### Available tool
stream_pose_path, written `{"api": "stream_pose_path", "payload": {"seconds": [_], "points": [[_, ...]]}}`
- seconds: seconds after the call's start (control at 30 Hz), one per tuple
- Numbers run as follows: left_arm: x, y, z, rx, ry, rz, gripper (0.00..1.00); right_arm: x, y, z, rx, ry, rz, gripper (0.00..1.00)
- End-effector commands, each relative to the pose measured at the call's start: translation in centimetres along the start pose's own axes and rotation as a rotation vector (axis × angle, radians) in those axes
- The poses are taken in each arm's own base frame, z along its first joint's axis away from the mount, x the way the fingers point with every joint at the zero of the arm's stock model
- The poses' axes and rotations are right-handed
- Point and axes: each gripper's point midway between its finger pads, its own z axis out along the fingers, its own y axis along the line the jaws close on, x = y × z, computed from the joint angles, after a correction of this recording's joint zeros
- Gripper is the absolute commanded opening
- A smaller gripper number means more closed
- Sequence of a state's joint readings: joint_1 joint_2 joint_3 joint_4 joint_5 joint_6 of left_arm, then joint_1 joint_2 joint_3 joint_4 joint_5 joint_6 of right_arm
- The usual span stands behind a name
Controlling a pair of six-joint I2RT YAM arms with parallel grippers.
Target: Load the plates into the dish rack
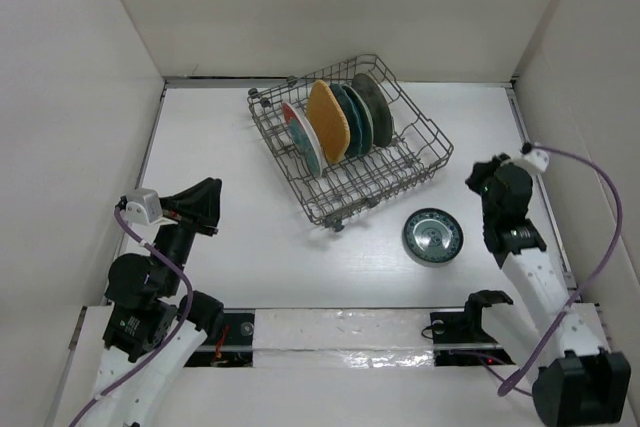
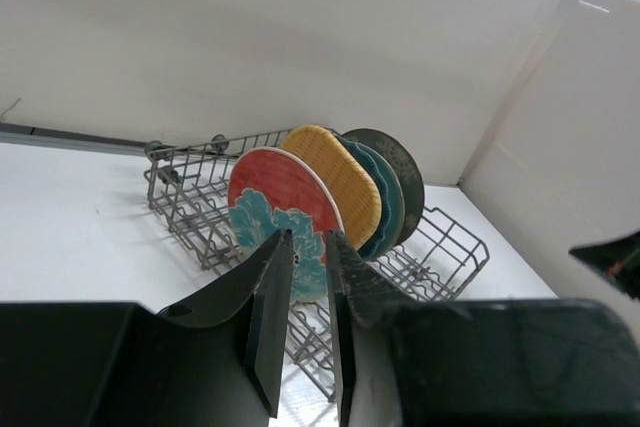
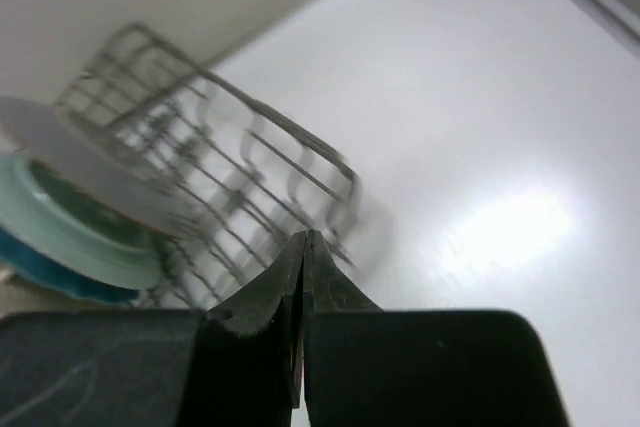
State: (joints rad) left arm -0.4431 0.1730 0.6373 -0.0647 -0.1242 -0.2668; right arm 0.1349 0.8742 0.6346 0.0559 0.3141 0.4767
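The dish rack (image 1: 415,162) (image 2: 446,255) sits at the far middle of the table. Several plates stand upright in it: red with teal flowers (image 1: 298,137) (image 2: 280,195), yellow woven (image 1: 327,119) (image 2: 340,172), teal (image 2: 388,197), pale mint (image 3: 85,232) and grey (image 1: 375,102) (image 2: 402,169). A small dark ringed plate (image 1: 432,237) lies flat on the table in front of the rack's right corner. My left gripper (image 1: 212,202) (image 2: 308,235) hovers left of the rack, open a little with nothing between its fingers. My right gripper (image 1: 474,179) (image 3: 305,234) is shut and empty beside the rack's right corner (image 3: 300,162).
White walls enclose the table on the left, far side and right. A taped strip (image 1: 340,332) runs along the near edge between the arm bases. The right arm's cable (image 1: 600,227) loops along the right wall.
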Motion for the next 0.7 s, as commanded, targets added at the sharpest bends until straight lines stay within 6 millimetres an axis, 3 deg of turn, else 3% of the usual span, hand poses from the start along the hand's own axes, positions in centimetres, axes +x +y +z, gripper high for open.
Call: {"api": "stream_pose_path", "payload": {"seconds": [0.0, 0.03, 0.07, 0.1, 0.17, 0.23, 0.37, 0.47, 0.5, 0.67], "points": [[-1.6, -1.5, -0.4, 0.071, -0.045, -0.018, 0.18, 6.9, -6.0, -2.5, 0.158, 0.179, 0.191, 0.04], [-1.6, -1.8, -0.4, 0.087, -0.038, -0.016, 0.18, 7.6, -7.3, -3.5, 0.175, 0.209, 0.234, 0.14], [-1.6, -1.9, -0.4, 0.091, -0.037, -0.016, 0.19, 8.7, -7.8, -3.9, 0.173, 0.243, 0.256, 0.35], [-1.7, -2.1, -0.4, 0.102, -0.035, -0.016, 0.20, 11.0, -9.2, -4.9, 0.208, 0.313, 0.293, 0.41], [-1.9, -2.3, -0.5, 0.108, -0.040, -0.015, 0.20, 12.7, -9.5, -5.6, 0.220, 0.370, 0.330, 0.56], [-2.4, -2.6, -1.1, 0.126, -0.060, -0.019, 0.21, 14.3, -9.9, -6.4, 0.241, 0.435, 0.349, 0.59], [-3.6, -2.4, -2.0, 0.119, -0.107, -0.023, 0.21, 15.0, -10.3, -6.2, 0.286, 0.487, 0.347, 0.63], [-4.2, -2.3, -2.5, 0.117, -0.127, -0.027, 0.21, 16.8, -10.5, -5.6, 0.298, 0.576, 0.339, 0.60], [-4.3, -2.3, -2.5, 0.115, -0.132, -0.026, 0.21, 18.3, -10.9, -5.7, 0.317, 0.641, 0.322, 0.59], [-4.5, -2.3, -2.8, 0.120, -0.140, -0.027, 0.22, 20.0, -10.0, -5.5, 0.295, 0.718, 0.284, 0.54]]}}
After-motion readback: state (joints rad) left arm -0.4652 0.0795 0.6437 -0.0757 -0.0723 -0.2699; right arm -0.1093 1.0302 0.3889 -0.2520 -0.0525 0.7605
